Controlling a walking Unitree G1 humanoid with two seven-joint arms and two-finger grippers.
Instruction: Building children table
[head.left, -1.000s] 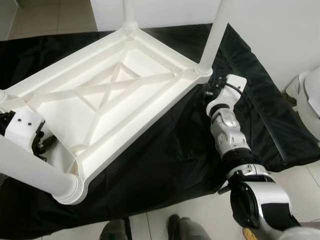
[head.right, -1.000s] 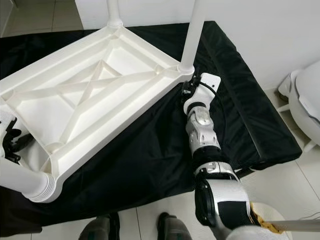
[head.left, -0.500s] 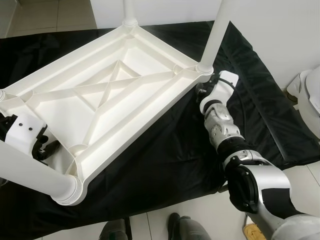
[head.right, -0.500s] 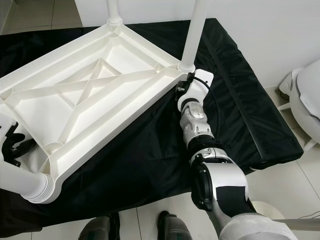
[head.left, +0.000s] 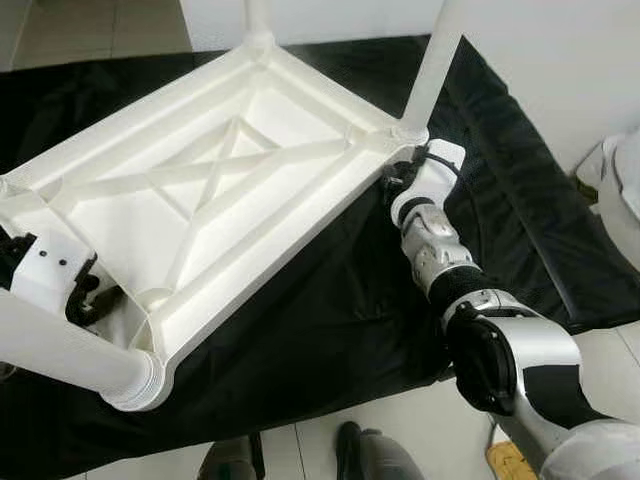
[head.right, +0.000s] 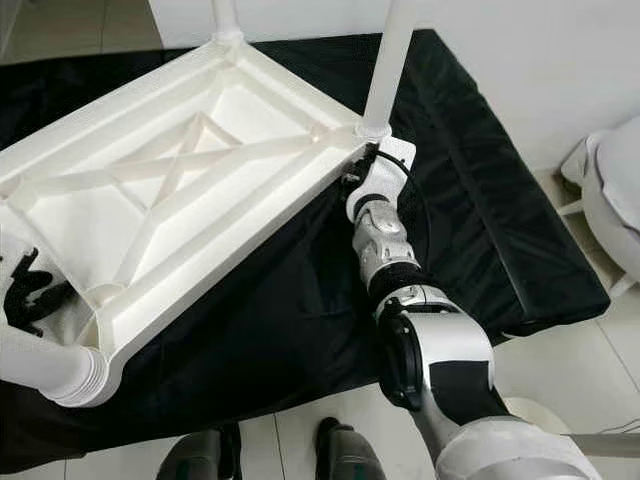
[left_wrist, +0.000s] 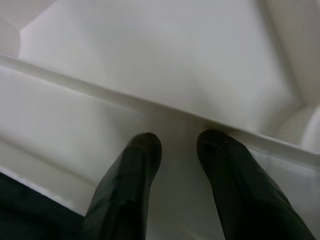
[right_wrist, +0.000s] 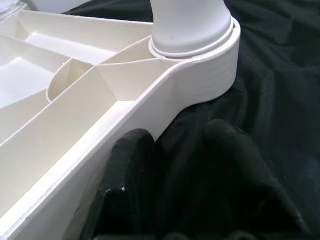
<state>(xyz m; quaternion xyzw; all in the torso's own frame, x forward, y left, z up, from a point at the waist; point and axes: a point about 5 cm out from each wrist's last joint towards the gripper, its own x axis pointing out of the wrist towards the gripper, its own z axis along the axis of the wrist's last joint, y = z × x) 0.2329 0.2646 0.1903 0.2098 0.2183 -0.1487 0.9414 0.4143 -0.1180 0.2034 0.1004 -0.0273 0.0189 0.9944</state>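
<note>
The white plastic children's table (head.left: 220, 170) lies upside down on a black cloth (head.left: 330, 320) spread over a raised work table; its ribbed underside faces up.

1. Left side. The left gripper (head.left: 95, 300) is at the table's near-left edge, just beside the leg (head.left: 60, 350) already seated in the near corner socket. In the left wrist view its two fingers (left_wrist: 130, 180) stand apart, tips against the white rim of the frame (left_wrist: 150, 107), clamped on nothing.

2. Centre. The crossed ribs (head.left: 215, 165) and the far corner leg (head.left: 258, 18) are untouched. A third leg is fitted at the right corner.

3. Right side. The right gripper (head.left: 398, 180) is at the table's right corner, directly below the socket (right_wrist: 200, 55) that holds the upright leg (head.left: 432, 60). In the right wrist view its fingers (right_wrist: 127, 180) are parted and rest on the black cloth, one alongside the table's edge, gripping nothing.

Step in hand, as judged: the legs appear fitted, and both grippers are positioned at opposite sides of the frame, probably to seat or take hold of it.

Next move, as judged: each gripper needs a firm purchase on the rim before any lift or turn. The frame is wide and light, so an uneven grip could let it pivot or slide on the cloth.
</note>
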